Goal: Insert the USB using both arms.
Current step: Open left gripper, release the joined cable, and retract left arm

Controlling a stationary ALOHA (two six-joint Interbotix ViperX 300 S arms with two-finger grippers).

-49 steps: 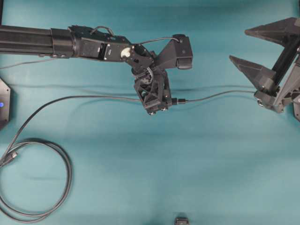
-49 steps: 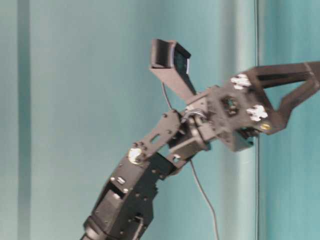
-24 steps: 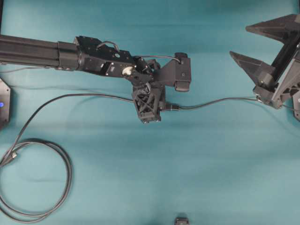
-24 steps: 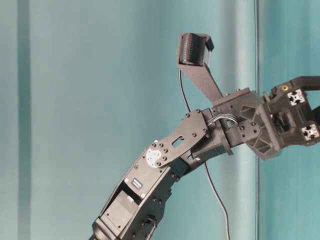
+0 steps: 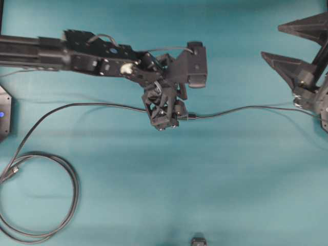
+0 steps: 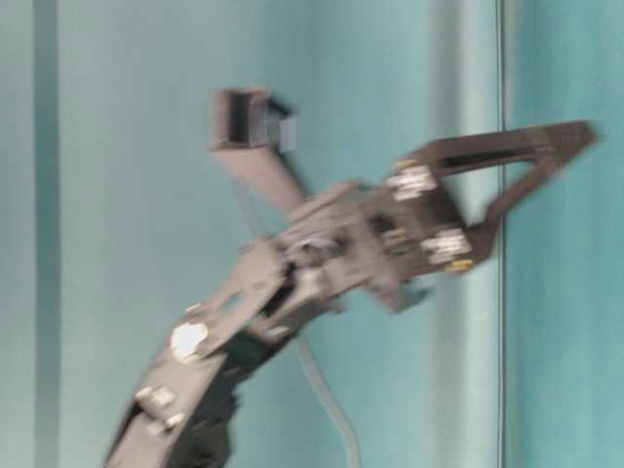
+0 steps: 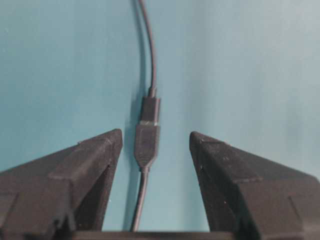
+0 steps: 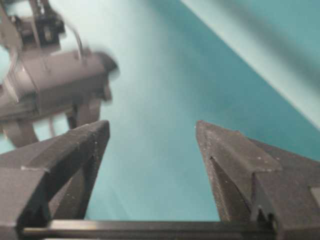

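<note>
The USB plug's short dark body (image 7: 150, 109) sits end to end with the black rounded socket end (image 7: 147, 145). No silvery tip shows between them. The joined pair lies on the teal table, also seen from overhead (image 5: 189, 116). My left gripper (image 7: 155, 134) is open and straddles the pair, its fingers apart from it on both sides. From overhead it (image 5: 166, 119) points down at the table. My right gripper (image 5: 272, 41) is open and empty at the far right, clear of the cable (image 5: 256, 107). Its wrist view shows only table between the jaws (image 8: 151, 125).
The socket's cable runs left and coils at the lower left (image 5: 51, 205). A dark box with a blue light (image 5: 4, 114) sits at the left edge. A small dark object (image 5: 199, 241) is at the bottom edge. The left arm (image 6: 390, 234) is blurred in the table-level view.
My right gripper has drawn back to the right, away from the cable. My left wrist has shifted and turned a little over the joined plug. The right-hand cable now lies in a loose curve.
</note>
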